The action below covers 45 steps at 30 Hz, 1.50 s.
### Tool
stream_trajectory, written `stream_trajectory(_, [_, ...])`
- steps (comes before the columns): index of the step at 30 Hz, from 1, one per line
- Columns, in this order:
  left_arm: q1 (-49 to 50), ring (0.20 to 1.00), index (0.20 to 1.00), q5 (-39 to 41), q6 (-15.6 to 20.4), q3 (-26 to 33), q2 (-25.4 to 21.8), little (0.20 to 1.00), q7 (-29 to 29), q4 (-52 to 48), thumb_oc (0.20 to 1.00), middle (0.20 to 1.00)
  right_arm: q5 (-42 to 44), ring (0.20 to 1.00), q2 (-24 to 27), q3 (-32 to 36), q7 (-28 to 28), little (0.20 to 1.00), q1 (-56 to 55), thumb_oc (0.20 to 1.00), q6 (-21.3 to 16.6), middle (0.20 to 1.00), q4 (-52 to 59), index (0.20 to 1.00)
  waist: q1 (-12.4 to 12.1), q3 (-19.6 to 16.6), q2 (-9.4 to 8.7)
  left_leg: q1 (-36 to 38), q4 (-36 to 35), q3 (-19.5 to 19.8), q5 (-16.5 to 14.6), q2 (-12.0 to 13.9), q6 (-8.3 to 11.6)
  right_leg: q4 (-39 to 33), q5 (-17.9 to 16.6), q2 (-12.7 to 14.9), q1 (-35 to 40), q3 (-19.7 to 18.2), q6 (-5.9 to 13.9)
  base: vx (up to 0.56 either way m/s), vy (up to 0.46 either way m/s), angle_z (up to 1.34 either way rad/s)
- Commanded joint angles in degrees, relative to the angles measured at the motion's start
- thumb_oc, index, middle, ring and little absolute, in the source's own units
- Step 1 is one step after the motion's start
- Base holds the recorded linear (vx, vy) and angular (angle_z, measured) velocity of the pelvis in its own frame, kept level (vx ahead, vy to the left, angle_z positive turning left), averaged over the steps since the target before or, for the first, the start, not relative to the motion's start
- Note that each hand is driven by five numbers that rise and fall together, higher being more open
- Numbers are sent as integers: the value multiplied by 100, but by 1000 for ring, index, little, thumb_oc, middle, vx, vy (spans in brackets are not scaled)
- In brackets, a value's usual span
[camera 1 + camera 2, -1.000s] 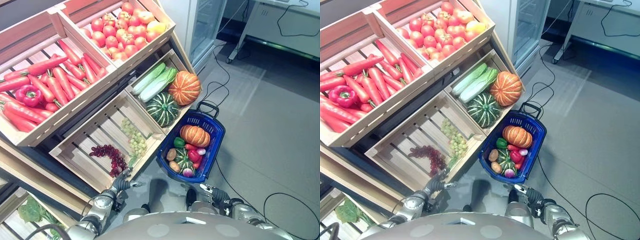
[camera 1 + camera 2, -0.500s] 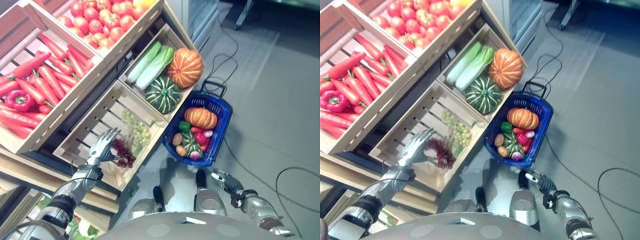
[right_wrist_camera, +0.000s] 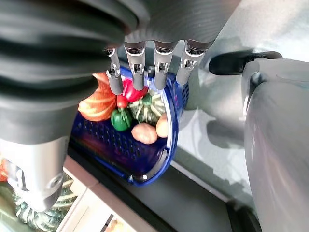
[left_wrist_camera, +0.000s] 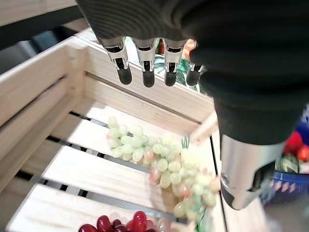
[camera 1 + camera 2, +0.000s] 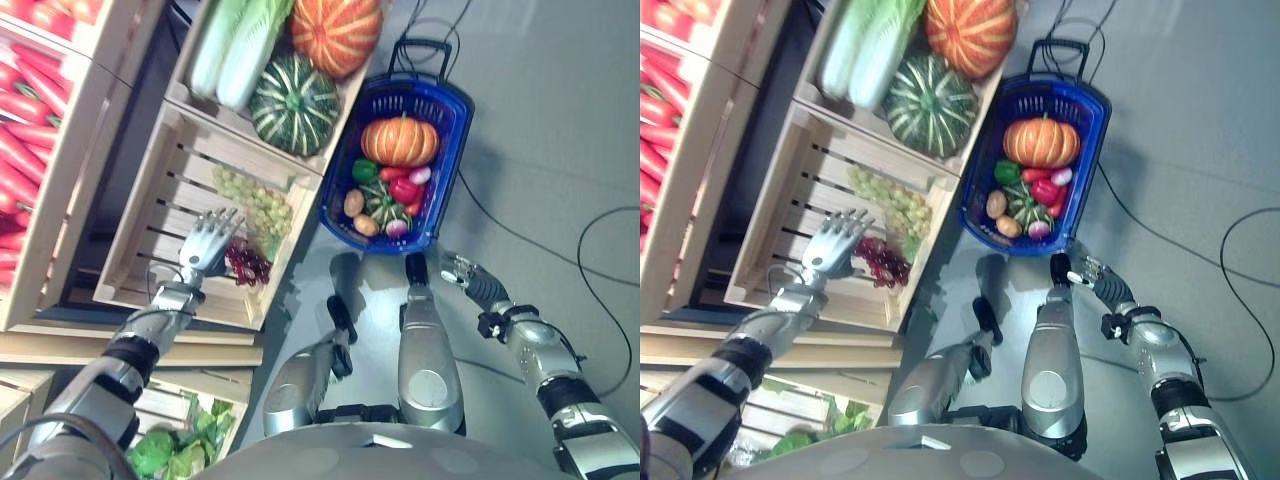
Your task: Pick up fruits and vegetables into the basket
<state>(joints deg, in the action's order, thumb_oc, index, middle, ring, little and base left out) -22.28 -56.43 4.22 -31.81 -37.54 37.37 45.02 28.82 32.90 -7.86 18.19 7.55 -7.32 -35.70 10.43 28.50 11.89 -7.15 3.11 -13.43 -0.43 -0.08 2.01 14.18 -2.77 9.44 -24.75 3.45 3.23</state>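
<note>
One bunch of red grapes (image 5: 247, 264) lies in the wooden crate (image 5: 150, 225) with one bunch of green grapes (image 5: 256, 205) at its 12 o'clock, and the left hand (image 5: 205, 245) hovers just at the red bunch's 9 o'clock, fingers straight and spread, holding nothing. At 2 o'clock stands the blue basket (image 5: 455, 105) on the floor, holding one orange pumpkin (image 5: 399, 140) and smaller produce too jumbled to count — no writing is legible anywhere. The right hand (image 5: 458, 270) hangs below the basket, fingers straight, empty.

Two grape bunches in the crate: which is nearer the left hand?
The dark red grapes, right beside the open left hand; the green grapes lie further along the crate.
</note>
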Motion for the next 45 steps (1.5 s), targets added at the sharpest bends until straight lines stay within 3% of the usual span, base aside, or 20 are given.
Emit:
stream_trajectory(1, [136, 1000, 1000, -374, -410, 3, -482, 1000, 108, 169, 1000, 1000, 488, 1000, 77, -209, -204, 1000, -131, 1000, -191, 1000, 612, 1000, 120, -130, -288, -1034, 1086, 92, -207, 127, 168, 752, 835, 141, -137, 172, 207, -77, -31, -9])
stream_trajectory(6, [-154, 1000, 1000, -383, -578, -157, -500, 1000, -38, 319, 1000, 1000, 673, 1000, 191, -217, -398, 1000, 106, 1000, -224, 1000, 996, 1000, 147, 88, -325, -1565, 1390, 32, -187, 158, 189, 976, 804, 75, -636, 139, 172, -41, -19, -2])
stream_trajectory(8, [-280, 1000, 1000, -371, -644, -216, -483, 1000, -216, 384, 1000, 1000, 739, 1000, 219, -182, -481, 1000, 200, 1000, -205, 1000, 1157, 1000, 155, 126, -341, -1825, 1630, 83, -341, 163, 240, 1179, 959, 41, -875, 71, 201, 21, -5, -1])
stream_trajectory(10, [-349, 1000, 1000, -347, -671, -240, -477, 1000, -303, 460, 1000, 1000, 773, 1000, 234, -168, -520, 1000, 245, 1000, -217, 1000, 1264, 1000, 169, 129, -364, -2081, 1710, 27, -216, 180, 194, 1202, 809, 16, -1108, 73, 141, -43, -6, 1])
stream_trajectory(11, [-360, 1000, 1000, -345, -678, -248, -478, 1000, -336, 474, 1000, 1000, 788, 1000, 237, -163, -532, 1000, 248, 1000, -211, 1000, 1290, 1000, 168, 128, -366, -2061, 1780, 76, -363, 178, 238, 1286, 968, 2, -1091, 35, 183, 68, -14, 1])
stream_trajectory(14, [-484, 1000, 1000, -371, -917, -319, -467, 1000, -739, 672, 1000, 1000, 856, 1000, 250, -121, -642, 1000, 318, 1000, -228, 1000, 1506, 1000, 167, 129, -437, -2493, 2098, 77, -447, 221, 218, 1503, 1002, -34, -1452, 14, 157, 14, -32, 0])
stream_trajectory(24, [-566, 1000, 1000, -302, -1758, -316, -306, 1000, -1303, 1180, 1000, 1000, 970, 1000, 254, 27, -888, 1000, 500, 1000, -286, 1000, 1902, 1000, 132, 129, -557, -3349, 2631, 124, -586, 354, 175, 1810, 982, -72, -2217, -46, 159, 0, 0, 0])
stream_trajectory(30, [-584, 1000, 1000, -139, -2363, -128, -327, 1000, -1028, 1372, 1000, 1000, 1046, 1000, 252, 109, -1047, 1000, 540, 1000, -397, 1000, 2130, 1000, 110, 129, -624, -3764, 2839, 190, -633, 392, 157, 1910, 931, -89, -2589, -83, 172, 1, 0, -4])
stream_trajectory(35, [-620, 1000, 1000, -49, -2548, -62, -353, 1000, -813, 1412, 1000, 1000, 1043, 1000, 253, 167, -1082, 1000, 558, 1000, -462, 1000, 2177, 1000, 101, 129, -643, -3912, 2932, 227, -669, 402, 153, 1964, 926, -87, -2715, -93, 175, 0, 0, 0])
stream_trajectory(37, [-773, 1000, 1000, 109, -2842, 14, -402, 1000, -512, 1416, 1000, 1000, 1055, 1000, 267, 195, -1201, 1000, 601, 1000, -581, 1000, 2291, 1000, 89, 129, -689, -4182, 3069, 285, -713, 418, 144, 2073, 919, -98, -2956, -100, 176, 0, 0, 0])
stream_trajectory(42, [-1012, 1000, 1000, 299, -3053, 75, -433, 1000, -157, 1398, 1000, 1000, 1062, 1000, 250, 205, -1294, 1000, 639, 1000, -729, 1000, 2348, 1000, 77, 129, -757, -4496, 3256, 376, -768, 443, 130, 2247, 939, -144, -3223, -116, 165, 1, -4, 1])
stream_trajectory(45, [-1128, 1000, 1000, 347, -3005, 85, -439, 1000, 15, 1379, 1000, 1000, 1068, 1000, 228, 173, -1344, 1000, 659, 1000, -814, 1000, 2355, 1000, 62, 129, -789, -4621, 3301, 409, -778, 439, 118, 2289, 931, -165, -3329, -104, 164, 1, -9, 1])
